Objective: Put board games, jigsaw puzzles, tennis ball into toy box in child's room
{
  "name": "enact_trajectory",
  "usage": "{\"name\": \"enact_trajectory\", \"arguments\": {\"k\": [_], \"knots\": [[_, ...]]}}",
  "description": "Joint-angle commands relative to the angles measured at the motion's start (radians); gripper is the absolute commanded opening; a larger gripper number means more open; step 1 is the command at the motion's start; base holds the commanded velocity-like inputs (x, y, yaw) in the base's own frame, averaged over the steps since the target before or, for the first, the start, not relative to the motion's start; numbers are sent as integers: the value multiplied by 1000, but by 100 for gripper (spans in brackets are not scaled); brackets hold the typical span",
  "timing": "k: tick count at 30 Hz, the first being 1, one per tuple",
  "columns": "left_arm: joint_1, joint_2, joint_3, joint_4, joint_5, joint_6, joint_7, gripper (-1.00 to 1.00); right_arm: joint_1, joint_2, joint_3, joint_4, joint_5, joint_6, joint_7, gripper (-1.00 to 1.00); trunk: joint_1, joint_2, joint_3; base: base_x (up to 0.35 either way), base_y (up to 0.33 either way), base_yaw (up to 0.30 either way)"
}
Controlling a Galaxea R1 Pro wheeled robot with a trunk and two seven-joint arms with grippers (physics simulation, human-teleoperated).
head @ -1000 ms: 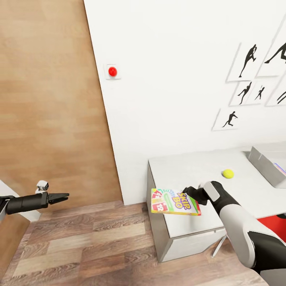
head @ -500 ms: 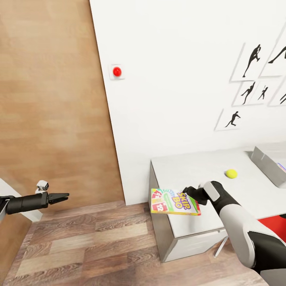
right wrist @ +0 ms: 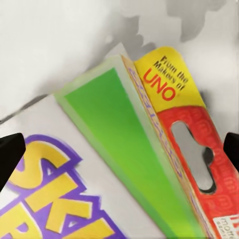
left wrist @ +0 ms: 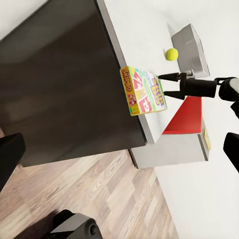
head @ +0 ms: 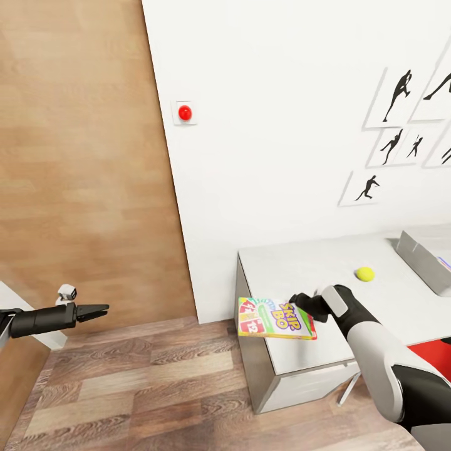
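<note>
Yellow "SKIP BO" board game (head: 277, 318) on table under open right pincer (head: 299, 302).

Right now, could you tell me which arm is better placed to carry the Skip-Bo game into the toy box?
Right. Its gripper is already open just above the Skip-Bo box on the table, with the toy box on that side; the left gripper hangs off over the floor.

A red button (head: 185, 113) and silhouette pictures (head: 401, 94) hang on the white wall (head: 282, 125).
</note>
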Motion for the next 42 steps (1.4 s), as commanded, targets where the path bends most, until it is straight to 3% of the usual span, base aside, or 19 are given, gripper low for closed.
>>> {"name": "enact_trajectory", "arguments": {"k": [1, 6, 13, 20, 23, 27, 30, 31, 33, 34, 36, 39, 42], "knots": [[-1, 0, 0, 0, 0, 10, -4, 100, -1, 0, -2, -5, -11, 3, -9, 100, 1, -2, -2, 0, 0, 0], [0, 0, 0, 0, 0, 11, -4, 100, 0, -4, 2, -79, -10, 19, -11, 100, 1, -2, -2, 0, 0, 0], [-1, 0, 0, 0, 0, 10, -4, 100, 2, -1, 2, -259, -4, 131, -13, 100, 1, -2, -2, 0, 0, 0], [-1, 0, 0, 0, 0, 9, -4, 100, 32, -4, -2, -333, -10, 174, -13, 100, 1, -2, -2, 0, 0, 0], [-1, 0, 0, 0, -1, 9, -4, 100, 72, -4, -2, -422, -11, 216, -11, 100, 1, -2, -2, 0, 0, 0], [-1, 0, 0, 0, -1, 9, -4, 100, 164, 3, -4, -679, -17, 316, -7, 100, 1, -2, -2, 0, 0, 0], [-1, 0, 0, 0, 0, 9, -4, 100, 300, 6, -2, -936, -89, 334, -6, 100, 1, -2, -2, 0, 0, 0], [-1, 0, 0, 0, 0, 9, -4, 100, 326, 6, -1, -973, -110, 334, -6, 100, 1, -2, -2, 0, 0, 0], [-1, 0, 0, 0, -1, 9, -4, 100, 430, 4, 0, -1089, -206, 334, -5, 100, 1, -2, -2, 0, 0, 0], [-1, 0, 0, 0, -2, 9, -4, 100, 478, 1, -1, -1121, -257, 334, -5, 100, 1, -2, -2, 0, 0, 0], [-1, 0, 0, 0, -1, 9, -4, 100, 523, -2, -3, -1141, -310, 334, -5, 100, 1, -2, -2, 0, 0, 0], [-1, 0, 0, 0, 0, 7, -4, 100, 615, -6, -10, -1166, -435, 334, -5, 100, 1, -2, -2, 0, 0, 0], [-1, 0, 0, 0, 2, 7, -4, 100, 678, -7, -19, -1173, -503, 334, -5, 100, 1, -2, -2, 0, 0, 0]]}}
